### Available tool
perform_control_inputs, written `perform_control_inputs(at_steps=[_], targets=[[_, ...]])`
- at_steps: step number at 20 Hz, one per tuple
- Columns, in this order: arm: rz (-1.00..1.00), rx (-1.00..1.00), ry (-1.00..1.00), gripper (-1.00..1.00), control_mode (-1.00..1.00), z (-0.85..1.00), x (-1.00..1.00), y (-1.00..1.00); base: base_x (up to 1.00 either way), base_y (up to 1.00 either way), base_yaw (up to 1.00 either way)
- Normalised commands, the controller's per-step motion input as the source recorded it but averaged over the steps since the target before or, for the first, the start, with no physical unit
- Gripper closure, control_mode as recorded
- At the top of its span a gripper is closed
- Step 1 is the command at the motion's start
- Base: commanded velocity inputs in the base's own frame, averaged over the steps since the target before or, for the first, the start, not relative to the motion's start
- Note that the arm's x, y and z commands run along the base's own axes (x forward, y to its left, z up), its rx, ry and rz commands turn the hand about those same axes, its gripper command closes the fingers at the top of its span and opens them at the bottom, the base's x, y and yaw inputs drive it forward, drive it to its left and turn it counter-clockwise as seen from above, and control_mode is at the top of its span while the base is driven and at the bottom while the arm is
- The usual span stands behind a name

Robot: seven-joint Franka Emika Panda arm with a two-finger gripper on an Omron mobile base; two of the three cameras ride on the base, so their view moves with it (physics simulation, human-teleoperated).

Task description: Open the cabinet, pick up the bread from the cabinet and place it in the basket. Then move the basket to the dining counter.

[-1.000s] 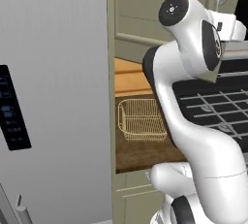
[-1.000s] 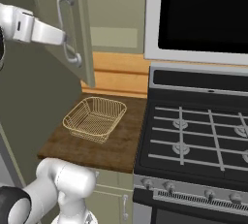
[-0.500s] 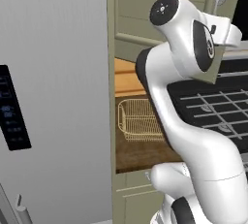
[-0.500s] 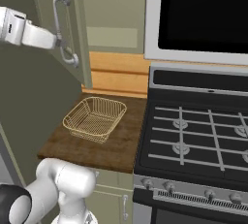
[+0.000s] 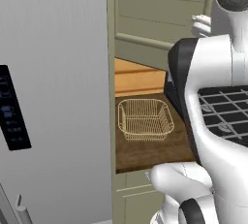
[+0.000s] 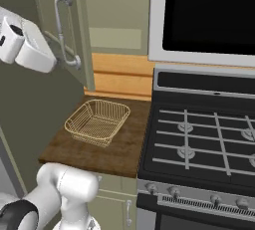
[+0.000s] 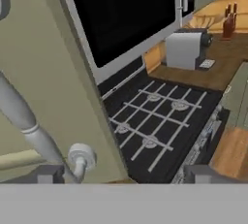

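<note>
The hand (image 7: 121,175) now stands wide, its two dark tips set far apart at the bottom of the hand view, holding nothing. A second ago it was clamped on the handle (image 6: 63,30); it has since let go, and the silver handle (image 7: 29,126) lies just beyond the tips, near but no longer pinched. In the right base view the white wrist has drawn back to the left of the door (image 6: 74,25), which has swung out from the cabinet (image 6: 55,5) and now hangs edge-on toward the camera.

That release suggests the opening step is done, or nearly so, and the reach for the bread comes next. The bread itself cannot be made out: the inside of the cabinet is hidden behind the door and the arm.

Below, the basket (image 6: 97,121) sits unchanged on the short wooden tabletop (image 6: 124,147), empty, just left of the stove (image 6: 199,139). In the left base view the basket (image 5: 144,119) shows between the fridge (image 5: 53,97) and the arm. Farther off, past the stove, the hand view shows a coffee machine and a knife block (image 7: 228,24).
</note>
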Motion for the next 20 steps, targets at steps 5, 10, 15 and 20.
perform_control_inputs(at_steps=[5,10,15,20], targets=[[0.22,0.61,-0.24,-1.0,-1.0,0.13,-0.3,-0.73,0.0,0.0,0.0],[0.27,0.77,-0.03,-1.0,-1.0,-0.11,-0.03,-0.39,0.0,0.0,0.0],[0.38,0.61,0.21,-1.0,-1.0,-0.3,0.66,-0.31,0.0,0.0,0.0],[0.37,0.44,0.1,-1.0,-1.0,-0.1,0.69,-0.17,0.0,0.0,0.0]])
